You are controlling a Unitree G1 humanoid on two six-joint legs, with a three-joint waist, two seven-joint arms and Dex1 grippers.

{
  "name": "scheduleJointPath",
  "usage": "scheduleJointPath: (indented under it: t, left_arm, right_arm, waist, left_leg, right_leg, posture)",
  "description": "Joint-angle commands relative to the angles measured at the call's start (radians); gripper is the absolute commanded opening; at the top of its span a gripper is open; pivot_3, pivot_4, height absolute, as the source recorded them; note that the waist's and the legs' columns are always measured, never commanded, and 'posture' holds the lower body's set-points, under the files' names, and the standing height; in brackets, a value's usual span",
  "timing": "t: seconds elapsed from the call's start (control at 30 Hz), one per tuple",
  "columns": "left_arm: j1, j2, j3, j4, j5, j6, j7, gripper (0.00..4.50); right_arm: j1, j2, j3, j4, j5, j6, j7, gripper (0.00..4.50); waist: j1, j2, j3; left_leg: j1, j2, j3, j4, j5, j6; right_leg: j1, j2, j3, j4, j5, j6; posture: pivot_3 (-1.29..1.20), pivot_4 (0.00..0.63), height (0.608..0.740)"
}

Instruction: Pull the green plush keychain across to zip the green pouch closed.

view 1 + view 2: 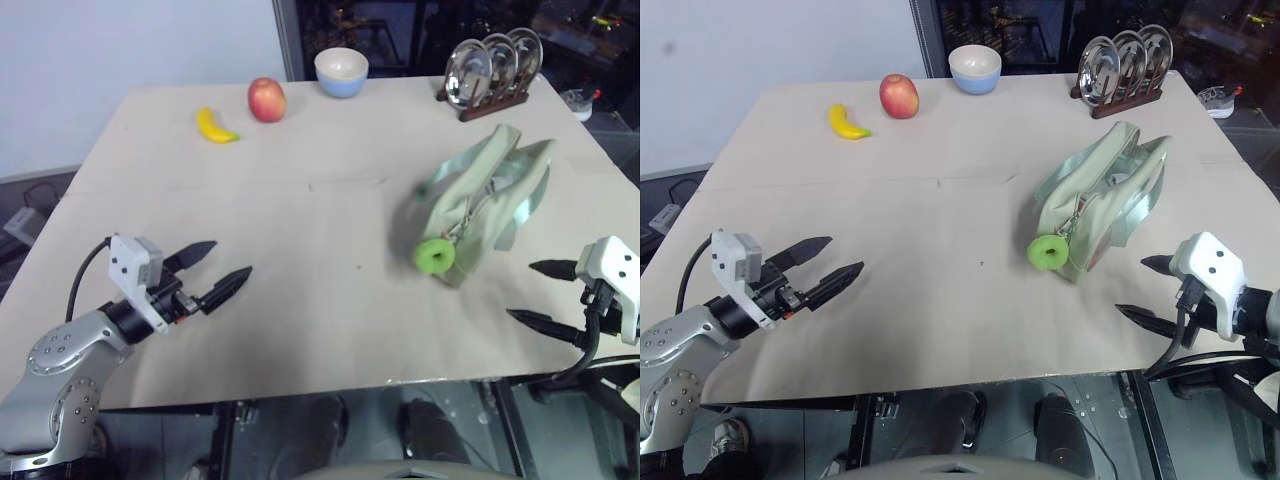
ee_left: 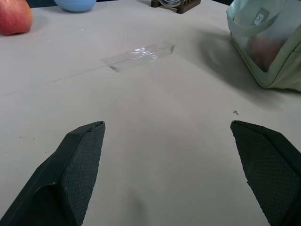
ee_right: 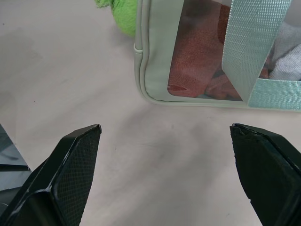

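Pouch: your green pouch (image 1: 485, 200) stands upright on the right half of the table (image 1: 300, 260), its mouth gaping along the top edge and reddish contents showing through the clear window in the right wrist view.
Keychain: the green plush keychain (image 1: 435, 255) hangs at the pouch's near end, above the table and touching the pouch.
Left gripper: your left gripper (image 1: 215, 272) hovers over the near left part of the table, jaws spread wide with nothing between them, well apart from the pouch.
Right gripper: your right gripper (image 1: 545, 295) hangs at the near right edge, jaws likewise spread wide and empty, near the pouch but not touching it.
Far side: banana (image 1: 215, 126), apple (image 1: 266, 99), bowl (image 1: 341, 72) and a rack of plates (image 1: 492, 68) stand along the far edge.
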Motion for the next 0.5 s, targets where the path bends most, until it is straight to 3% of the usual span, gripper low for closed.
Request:
scheduleJointPath:
  t: [0.03, 0.17, 0.5]
  left_arm:
    - [-0.009, 0.013, 0.035, -0.047, -0.024, -0.007, -0.018, 4.44]
    - [-0.029, 0.008, 0.019, -0.103, -0.111, -0.013, -0.098, 4.44]
    - [-0.058, 0.040, -0.016, -0.140, -0.139, -0.022, -0.220, 4.44]
  right_arm:
    - [-0.047, -0.027, 0.019, 0.020, -0.063, -0.090, -0.009, 4.45]
    - [-0.159, -0.070, 0.067, 0.132, -0.216, -0.292, -0.023, 4.45]
    - [-0.406, -0.184, 0.154, 0.333, -0.310, -0.525, 0.075, 4.45]
  waist:
    - [-0.001, 0.000, 0.000]
    - [-0.002, 0.002, 0.001]
    - [-0.007, 0.005, 0.004]
  left_leg:
    - [0.000, 0.000, 0.000, 0.000, 0.000, 0.000]
    - [0.001, 0.000, 0.003, 0.000, 0.000, 0.000]
    - [0.000, 0.001, 0.003, 0.000, 0.002, -0.004]
  right_leg:
    - [0.000, 0.000, 0.000, 0.000, 0.000, 0.000]
    - [0.000, -0.001, -0.001, 0.000, 0.000, 0.000]
    - [0.000, -0.001, -0.002, 0.000, 0.000, 0.000]
  posture:
    - [0.00, 0.150, 0.740]
    - [0.00, 0.150, 0.740]
    - [0.00, 0.150, 0.740]
